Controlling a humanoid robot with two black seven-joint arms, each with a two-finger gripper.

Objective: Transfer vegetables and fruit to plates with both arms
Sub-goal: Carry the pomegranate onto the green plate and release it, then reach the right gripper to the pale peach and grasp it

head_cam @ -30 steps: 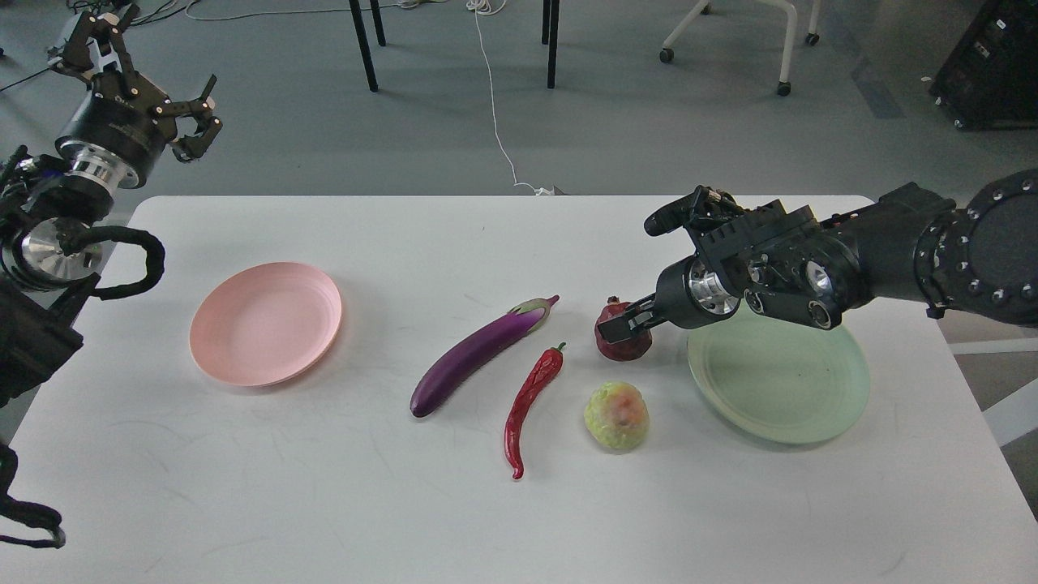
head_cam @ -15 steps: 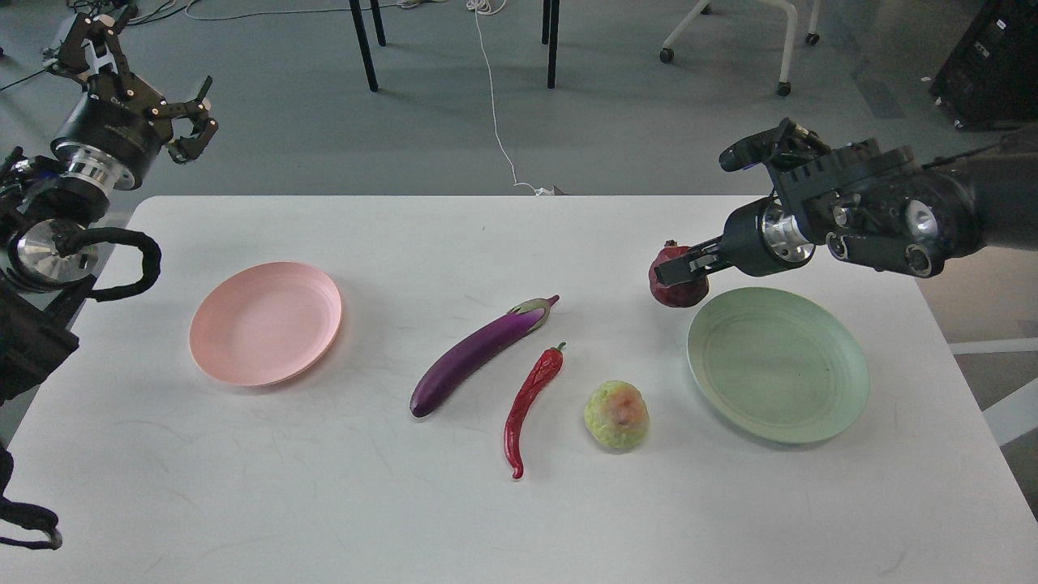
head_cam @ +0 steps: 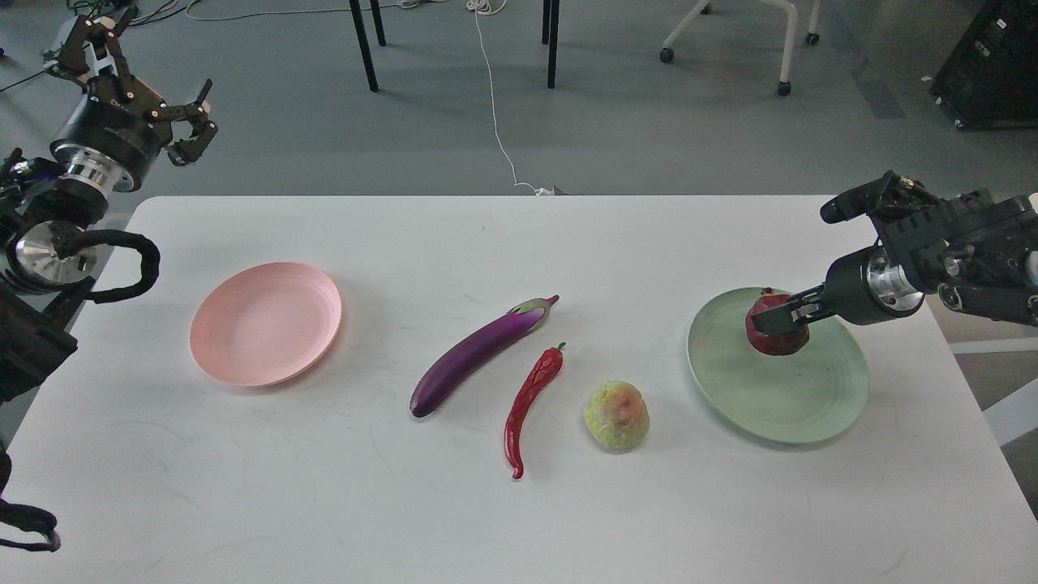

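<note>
My right gripper (head_cam: 777,321) is shut on the dark red pomegranate (head_cam: 776,335) and holds it over the far part of the pale green plate (head_cam: 777,397). I cannot tell whether the fruit touches the plate. The purple eggplant (head_cam: 478,352) lies at the table's middle, with the red chili pepper (head_cam: 532,395) beside it on the right. The yellow-green bumpy fruit (head_cam: 617,415) sits right of the chili. The pink plate (head_cam: 266,322) is empty at the left. My left gripper (head_cam: 154,85) is open and empty, raised beyond the table's far left corner.
The white table (head_cam: 486,519) has its far edge near the top third of the view. Beyond it are black table legs (head_cam: 362,45), a white cable (head_cam: 495,113) on the floor and a wheeled chair base (head_cam: 730,40).
My right gripper lifted the pomegranate off the table beside the eggplant's cap and carried it right, over the green plate. The left arm has barely moved.
</note>
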